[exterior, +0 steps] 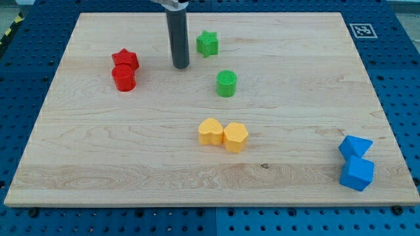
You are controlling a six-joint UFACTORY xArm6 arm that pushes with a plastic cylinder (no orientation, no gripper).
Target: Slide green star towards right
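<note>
Blue blocks [356, 164] rest on wooden board [295, 78] over blue pegboard [400, 65].

On the wooden board [98, 164]: two red blocks [124, 69], two green blocks [216, 64], two yellow blocks [224, 134], two blue blocks [356, 162].

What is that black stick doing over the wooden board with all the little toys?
That stick is the end of a robot arm. It has no hand, so it holds nothing; its bottom end, my tip, slides on the wooden board and pushes blocks. There is one picture, looking down at the board from one long side. My tip is left of the green star, not touching it, with a gap between. Below the star sits a green cylinder. On the left are a red star and red cylinder, in the middle two yellow blocks, bottom right two blue blocks.
</note>
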